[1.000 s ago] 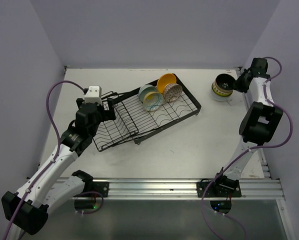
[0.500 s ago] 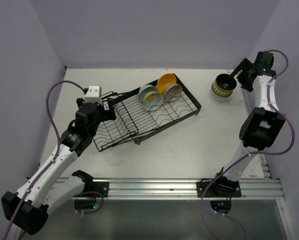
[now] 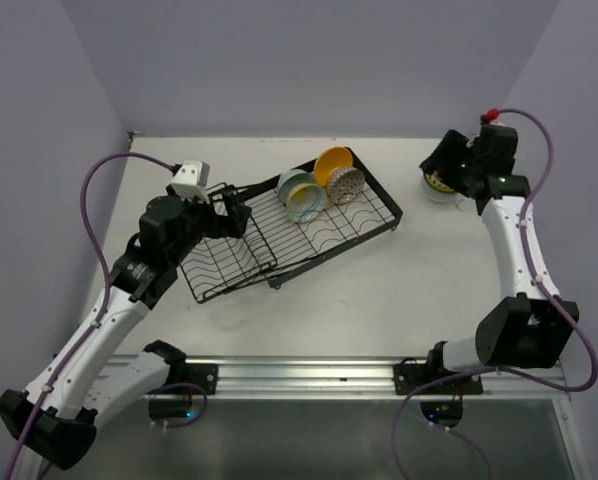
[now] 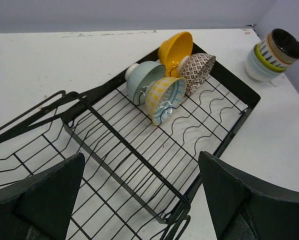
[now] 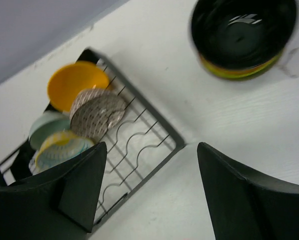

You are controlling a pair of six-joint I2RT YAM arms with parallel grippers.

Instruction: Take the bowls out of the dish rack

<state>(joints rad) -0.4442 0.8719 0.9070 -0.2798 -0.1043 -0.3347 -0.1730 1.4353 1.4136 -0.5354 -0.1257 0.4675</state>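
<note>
The black wire dish rack (image 3: 389, 212) lies slantwise mid-table. At its far end stand four bowls on edge: orange-yellow (image 4: 175, 47), pale teal (image 4: 142, 80), yellow-patterned (image 4: 165, 99) and brown-speckled (image 4: 197, 70). My left gripper (image 3: 231, 208) hovers open over the rack's near-left end, nothing between its fingers (image 4: 49, 192). A stack of bowls (image 5: 242, 35), its top one black inside, stands on the table to the right of the rack. My right gripper (image 3: 441, 160) hangs open above that stack, holding nothing, and partly hides it in the top view.
The rack's raised basket section (image 3: 224, 262) sits under the left gripper. The right wall (image 3: 579, 120) is close behind the stack. White tabletop (image 3: 409, 280) shows between the rack and the arm bases.
My right gripper has opened and swung left above the stack. My left gripper has shifted slightly right over the rack.
</note>
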